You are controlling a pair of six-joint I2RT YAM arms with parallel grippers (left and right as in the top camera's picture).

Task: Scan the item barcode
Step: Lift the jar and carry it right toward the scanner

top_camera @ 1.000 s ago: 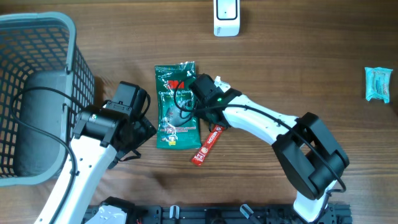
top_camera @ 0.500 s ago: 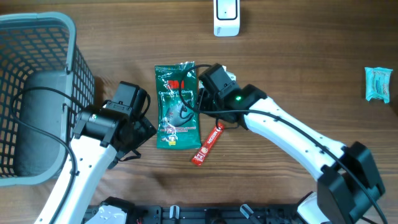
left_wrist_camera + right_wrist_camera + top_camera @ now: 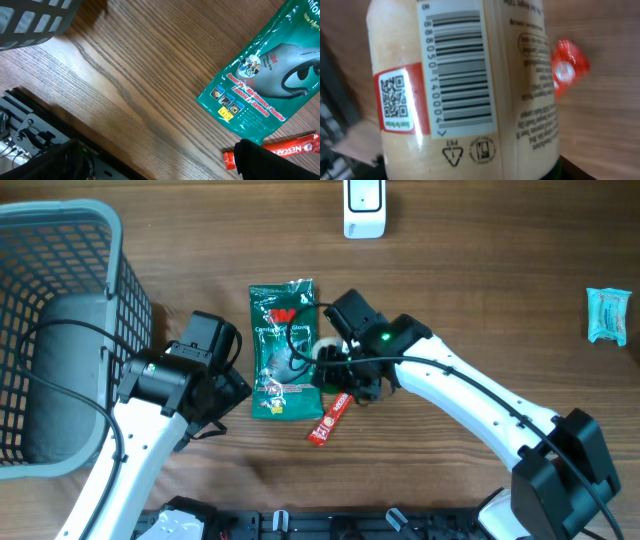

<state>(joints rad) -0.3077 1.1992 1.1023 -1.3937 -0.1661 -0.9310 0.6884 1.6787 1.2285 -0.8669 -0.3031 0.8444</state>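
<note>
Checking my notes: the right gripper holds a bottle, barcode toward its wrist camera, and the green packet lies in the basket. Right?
No: the green packet lies on the table, outside the basket, as the overhead view shows. The right gripper does hold the bottle, barcode toward its wrist camera.

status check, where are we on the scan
Left gripper open, empty. Right gripper shut on bottle, barcode showing. Scanner at far edge, nothing between.

The cream bottle, white barcode label and red QR patch showing, sits just beside the green packet.
</note>
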